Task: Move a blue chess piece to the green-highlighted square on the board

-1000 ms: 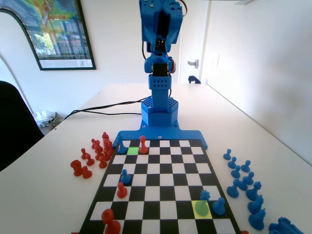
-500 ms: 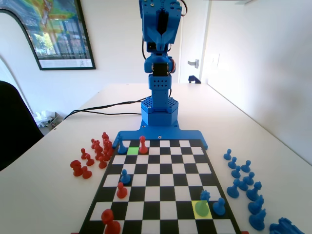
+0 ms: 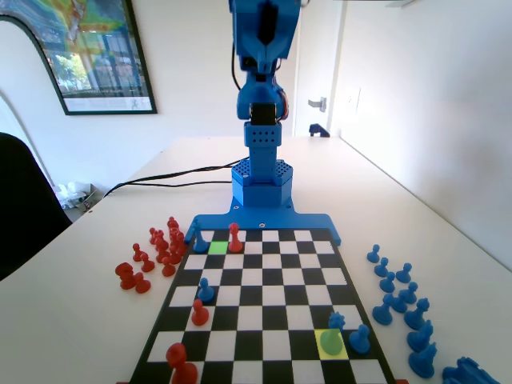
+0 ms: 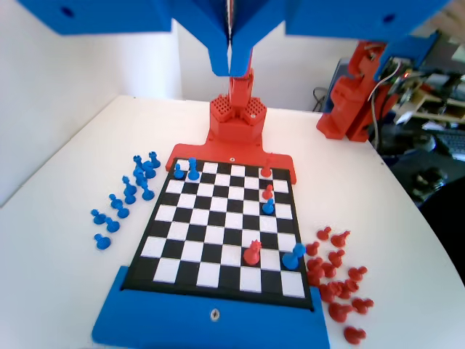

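Observation:
The blue chess piece (image 3: 336, 321) with the notched crown stands on the board (image 3: 264, 298) near its front right in the fixed view, on the yellow square (image 3: 330, 344). In the wrist view this piece (image 4: 193, 169) is at the board's (image 4: 218, 240) far left. The green-highlighted square (image 3: 218, 247) lies in the second row from the back at the left, bare, between a red piece (image 3: 235, 237) and a blue piece (image 3: 200, 244). My gripper (image 3: 268, 28) is raised high above the arm's base. In the wrist view the gripper (image 4: 231, 69) is shut, with nothing in it.
A blue pawn (image 3: 206, 290) and a red pawn (image 3: 200, 312) stand mid-left on the board, a large red piece (image 3: 181, 362) at the front left. Spare red pieces (image 3: 156, 252) lie left of the board, spare blue ones (image 3: 400, 300) right.
The arm's upper part with the gripper has moved only slightly. No piece on the board has moved.

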You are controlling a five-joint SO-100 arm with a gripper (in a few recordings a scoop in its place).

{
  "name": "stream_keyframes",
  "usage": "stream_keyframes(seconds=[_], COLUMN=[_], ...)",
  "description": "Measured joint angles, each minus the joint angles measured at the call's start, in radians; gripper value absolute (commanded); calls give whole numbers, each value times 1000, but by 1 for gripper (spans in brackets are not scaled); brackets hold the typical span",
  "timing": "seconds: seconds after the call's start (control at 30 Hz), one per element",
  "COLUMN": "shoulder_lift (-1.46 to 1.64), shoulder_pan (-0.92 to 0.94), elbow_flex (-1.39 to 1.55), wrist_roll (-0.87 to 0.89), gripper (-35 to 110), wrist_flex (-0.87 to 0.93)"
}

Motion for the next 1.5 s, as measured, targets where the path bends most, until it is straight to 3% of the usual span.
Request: stream_keyframes(seconds=[0.53,0.9,1.2,1.5], shoulder_lift=[-595,-845,-1028,-1195], shoulder_pan=[109,130,43,-32], elbow_flex=[-192,-238,-238,-330], wrist_roll=[98,137,170,207], gripper=[1,1,2,4], wrist_flex=[-140,-244,-396,-419])
